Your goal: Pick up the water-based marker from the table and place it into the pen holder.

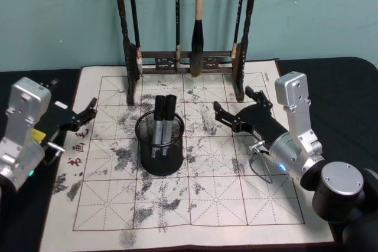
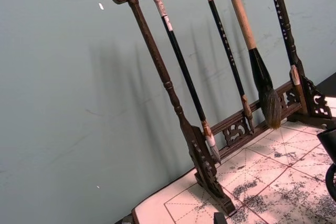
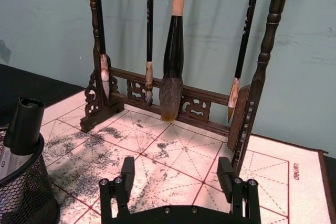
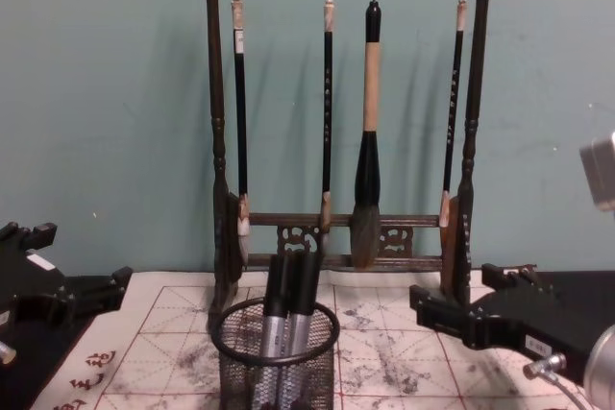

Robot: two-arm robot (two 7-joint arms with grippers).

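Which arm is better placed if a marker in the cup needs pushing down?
Right, probably. The right gripper is open over the mat beside the cup holding two markers; the left gripper sits at the mat's edge, farther off.

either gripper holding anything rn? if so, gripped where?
Nothing is held. The left gripper and right gripper are both open and empty; two black-capped markers stand in the black wire-mesh pen holder.
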